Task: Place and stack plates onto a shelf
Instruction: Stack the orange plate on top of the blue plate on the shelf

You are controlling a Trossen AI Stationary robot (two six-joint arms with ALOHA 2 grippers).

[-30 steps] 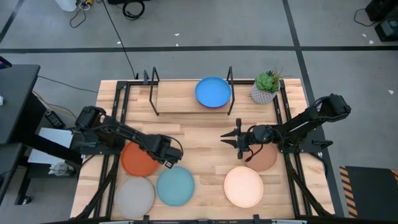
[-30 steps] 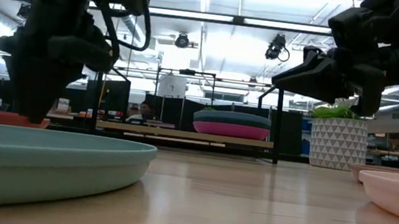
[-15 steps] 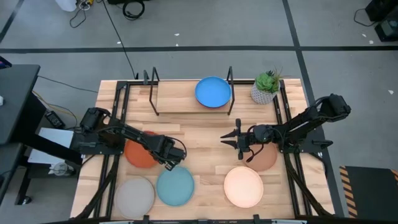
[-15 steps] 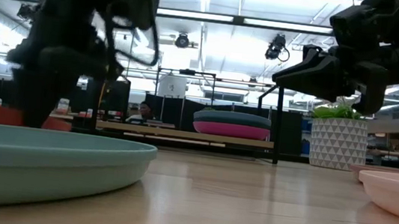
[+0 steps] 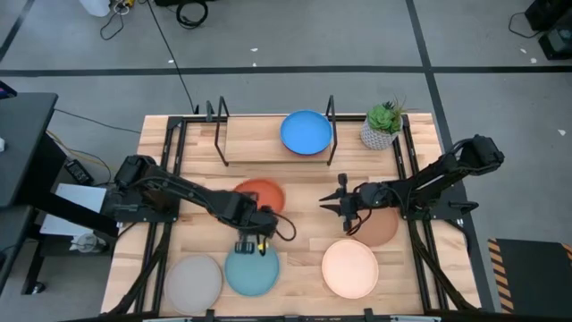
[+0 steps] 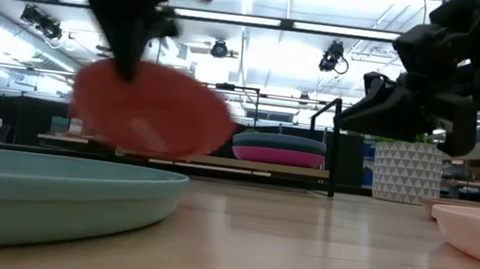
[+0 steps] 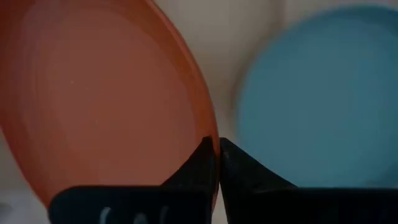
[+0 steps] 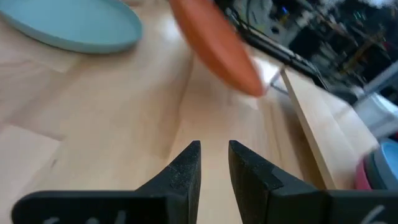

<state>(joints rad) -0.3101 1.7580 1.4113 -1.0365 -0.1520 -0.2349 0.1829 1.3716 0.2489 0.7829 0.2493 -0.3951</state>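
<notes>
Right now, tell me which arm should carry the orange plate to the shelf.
Left. The left gripper is shut on the orange plate's rim and holds it off the table, below the shelf. The right gripper holds nothing, hovering near the brown plate.

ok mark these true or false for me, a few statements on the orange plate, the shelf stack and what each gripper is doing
1. The left gripper is pinching the rim of the orange plate. True.
2. The orange plate lies flat on the table. False: it is lifted and tilted.
3. The right gripper holds the brown plate. False: it holds nothing.
4. A blue plate tops the stack on the shelf. True.
5. The light teal plate is on the shelf. False: it sits on the table.
</notes>
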